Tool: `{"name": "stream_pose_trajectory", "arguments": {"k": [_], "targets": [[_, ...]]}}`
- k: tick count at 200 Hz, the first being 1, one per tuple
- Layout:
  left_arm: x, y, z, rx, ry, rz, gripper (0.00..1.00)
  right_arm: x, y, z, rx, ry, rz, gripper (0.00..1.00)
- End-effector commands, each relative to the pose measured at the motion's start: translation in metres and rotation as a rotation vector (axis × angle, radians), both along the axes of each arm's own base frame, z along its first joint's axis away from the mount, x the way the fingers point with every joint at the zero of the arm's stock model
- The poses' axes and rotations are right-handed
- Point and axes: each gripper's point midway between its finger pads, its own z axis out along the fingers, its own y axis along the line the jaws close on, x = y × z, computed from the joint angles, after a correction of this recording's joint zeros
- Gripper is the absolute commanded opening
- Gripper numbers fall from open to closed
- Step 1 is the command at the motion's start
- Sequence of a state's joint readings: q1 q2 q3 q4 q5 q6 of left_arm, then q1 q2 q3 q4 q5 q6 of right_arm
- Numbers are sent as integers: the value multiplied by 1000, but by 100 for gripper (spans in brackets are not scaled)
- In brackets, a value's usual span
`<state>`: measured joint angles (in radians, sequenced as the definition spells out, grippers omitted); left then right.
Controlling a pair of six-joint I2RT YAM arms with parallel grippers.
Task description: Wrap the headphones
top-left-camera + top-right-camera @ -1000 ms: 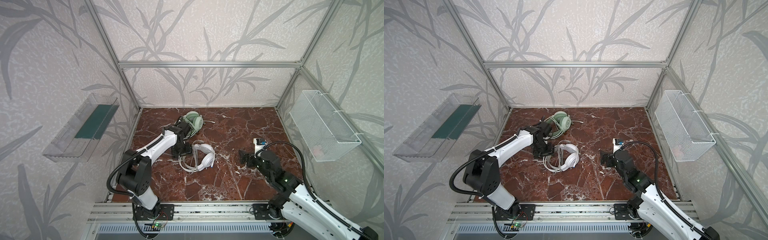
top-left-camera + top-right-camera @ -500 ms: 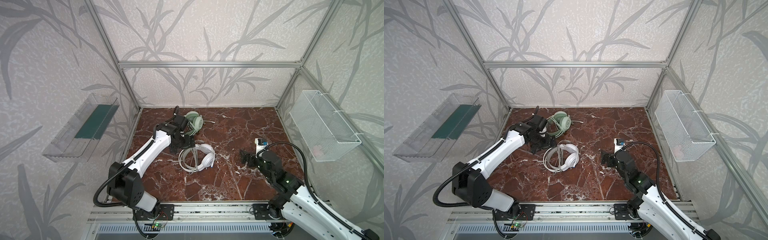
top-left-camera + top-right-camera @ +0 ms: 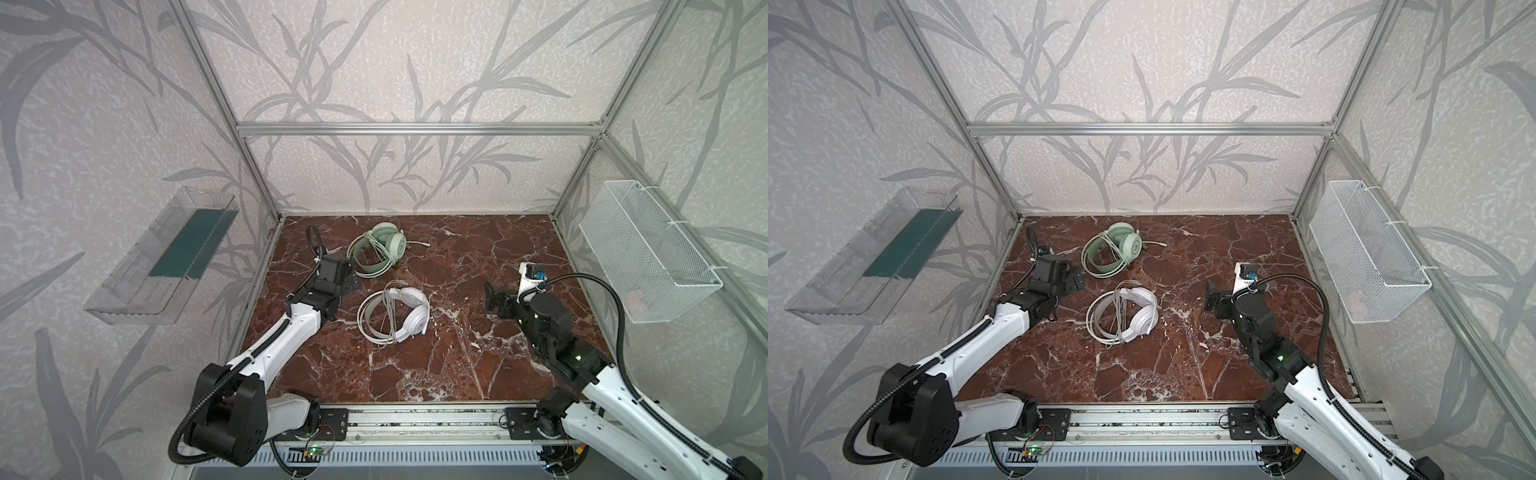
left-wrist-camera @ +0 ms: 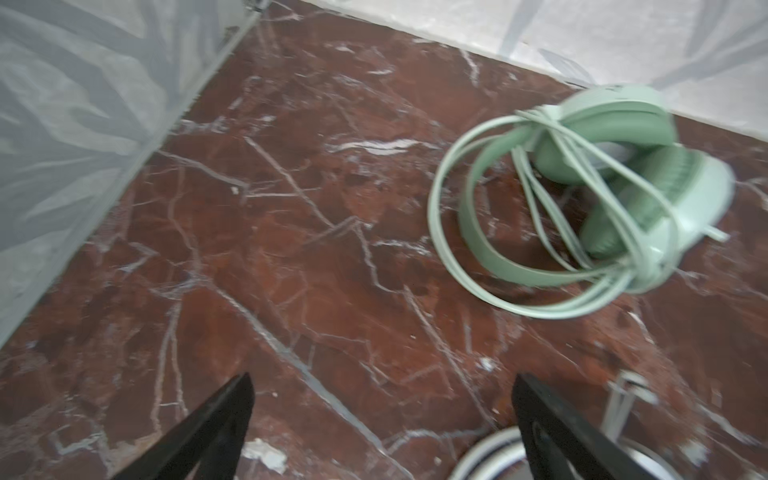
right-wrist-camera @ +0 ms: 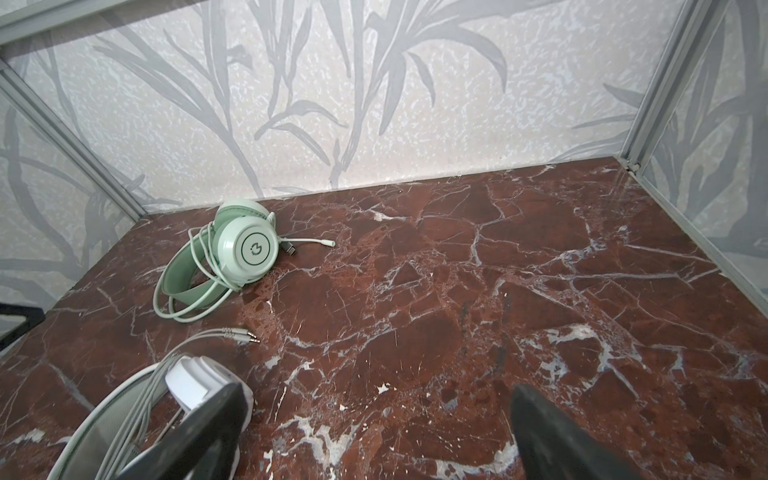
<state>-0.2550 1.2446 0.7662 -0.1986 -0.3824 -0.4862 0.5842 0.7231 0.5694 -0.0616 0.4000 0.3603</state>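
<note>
Two headphones lie on the red marble floor. The mint-green headphones point(image 3: 378, 249) point(image 3: 1113, 249) point(image 4: 582, 199) point(image 5: 232, 257) sit near the back wall, their cable looped around band and cups. The white headphones point(image 3: 399, 311) point(image 3: 1125, 313) point(image 5: 187, 382) lie in front of them with cable coils across the band; the jack plugs point(image 5: 245, 334) rest on the floor. My left gripper point(image 3: 351, 283) point(image 3: 1075, 282) point(image 4: 382, 382) is open and empty, left of both headsets. My right gripper point(image 3: 492, 297) point(image 3: 1212, 299) point(image 5: 378, 390) is open and empty, right of the white headset.
A clear plastic bin point(image 3: 166, 257) hangs on the left wall and a white mesh basket point(image 3: 648, 253) on the right wall. A small white device with a blue part point(image 3: 532, 274) is mounted on the right arm's wrist. An aluminium rail point(image 3: 415, 415) runs along the front edge.
My left gripper has opened fully and drawn back to the left, away from the gap between the two headsets, its arm now lower. The right arm and both headsets stay put.
</note>
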Motion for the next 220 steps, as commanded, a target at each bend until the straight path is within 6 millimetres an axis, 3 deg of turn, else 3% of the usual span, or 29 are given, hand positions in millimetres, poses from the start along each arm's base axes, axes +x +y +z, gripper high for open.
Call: {"name": "stream_pose_trajectory", "arguments": {"k": [1, 25, 42, 64, 78, 91, 98, 121, 147, 189, 220], "targets": [[11, 36, 41, 68, -193, 137, 99, 12, -1, 30, 71, -86, -49, 99], [7, 71, 34, 229, -210, 214, 99, 19, 1, 35, 55, -88, -62, 99], [4, 94, 18, 209, -211, 285, 99, 22, 2, 39, 33, -91, -59, 99], [19, 97, -3, 230, -188, 217, 99, 22, 1, 44, 23, -103, -66, 99], [24, 97, -21, 265, -86, 169, 99, 22, -3, 48, 16, -116, -78, 99], [20, 104, -35, 272, -128, 199, 99, 20, -6, 49, 10, -121, -89, 99], [23, 108, -31, 282, -199, 199, 99, 19, -8, 50, 4, -126, -94, 99], [24, 103, -34, 245, -269, 146, 99, 17, -16, 50, -30, -133, -120, 99], [32, 72, -51, 211, -278, -52, 99, 17, -24, 45, -41, -135, -165, 99], [34, 73, -47, 248, -320, -39, 99, 31, -30, 42, -159, -217, -188, 99], [33, 72, -47, 267, -316, -30, 99, 50, -77, 12, -208, -84, -362, 99]]}}
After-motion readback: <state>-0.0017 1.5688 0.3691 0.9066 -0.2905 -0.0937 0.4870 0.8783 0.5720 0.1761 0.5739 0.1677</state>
